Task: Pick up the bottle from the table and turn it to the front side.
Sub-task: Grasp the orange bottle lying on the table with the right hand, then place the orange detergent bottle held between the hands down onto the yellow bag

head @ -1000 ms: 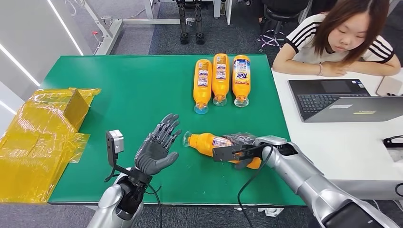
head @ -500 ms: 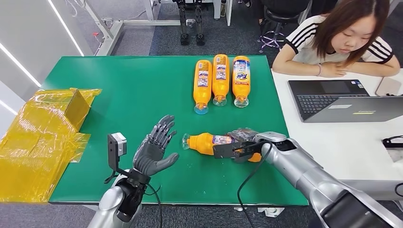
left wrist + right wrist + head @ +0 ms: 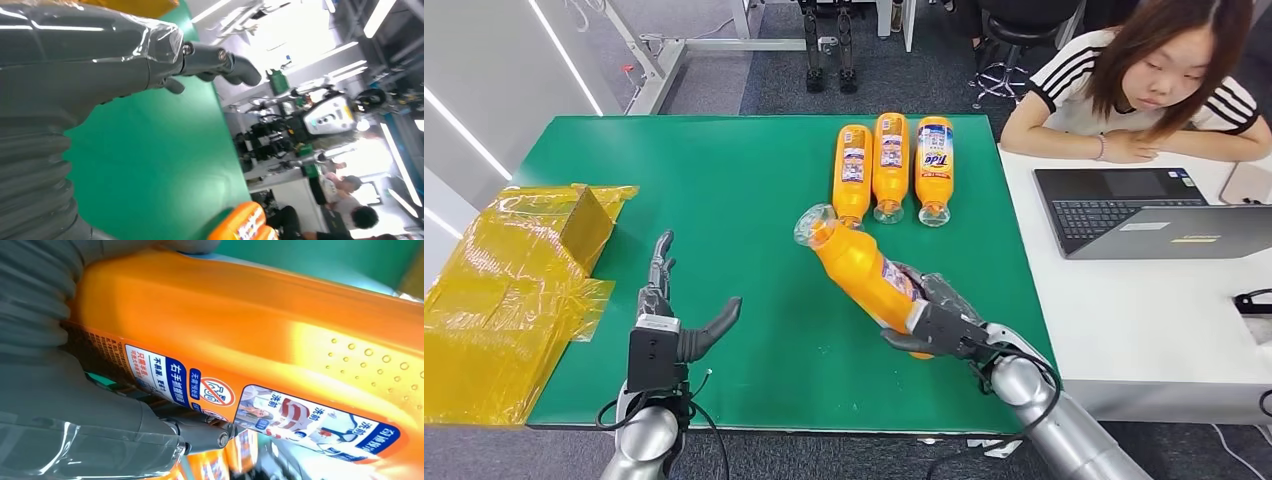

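1. I see the orange bottle [image 3: 864, 270] lifted off the green tabletop [image 3: 724, 190] and tilted, its clear cap end pointing toward 11 o'clock and up.
2. My right hand [image 3: 934, 322] holds the bottle near its bottom end, with the fingers wrapped around it. Up close in the right wrist view, the bottle [image 3: 260, 340] shows a blue and white label with small print, and the thumb [image 3: 150, 430] presses against it.
3. My left hand [image 3: 669, 320] is at about 9 o'clock from the bottle, well apart from it. It holds nothing. Its fingers are spread and point up, and the thumb sticks out toward the bottle.
4. Three more orange bottles [image 3: 889, 165] lie side by side at 12 o'clock on the tabletop, caps toward me.
5. Yellow see-through wrap [image 3: 504, 290] sits at the 9 o'clock edge.
6. A person [image 3: 1159, 85] leans on the white desk [image 3: 1144, 330] at 2 o'clock, beside a laptop [image 3: 1144, 210].
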